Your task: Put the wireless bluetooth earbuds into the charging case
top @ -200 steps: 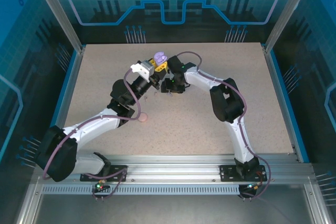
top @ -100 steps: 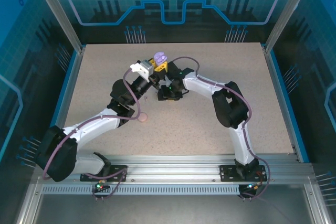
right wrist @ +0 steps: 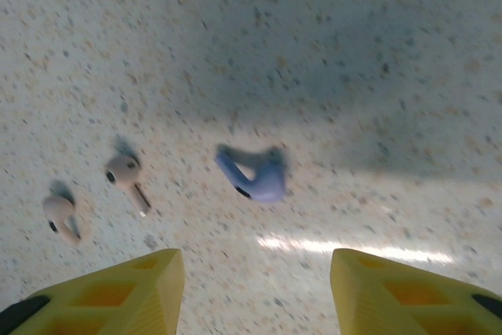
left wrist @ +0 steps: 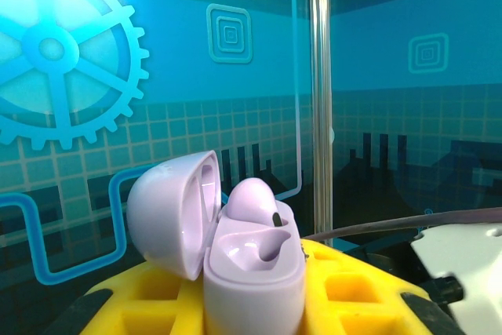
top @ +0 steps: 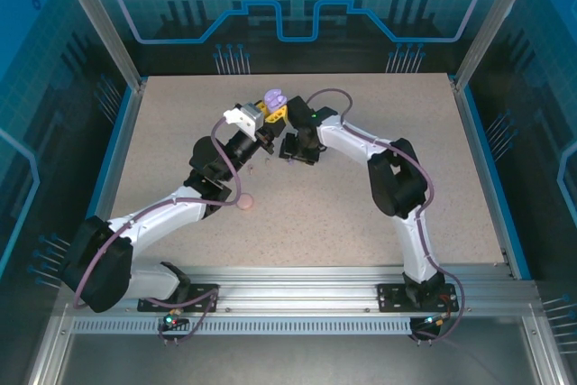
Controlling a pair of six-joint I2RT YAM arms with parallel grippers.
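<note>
L fingers [left wrist: 141, 304] clamped on purple case [left wrist: 251, 272], arm [top: 171, 214] raised; R fingers [right wrist: 118, 288] apart, wrist [top: 302, 142] pointing down above purple earbud [right wrist: 259, 178].

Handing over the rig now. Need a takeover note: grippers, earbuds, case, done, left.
The left gripper has its jaws shut on the open purple case, held off the table.
The right gripper has its jaws open and empty, hovering over the table.
A loose purple earbud lies just ahead of it; two pale earbuds lie nearby.
Done: one seated earbud in the case.
Left: pick up the loose purple earbud, seat it in the empty socket; pale earbuds uncased too.
</note>
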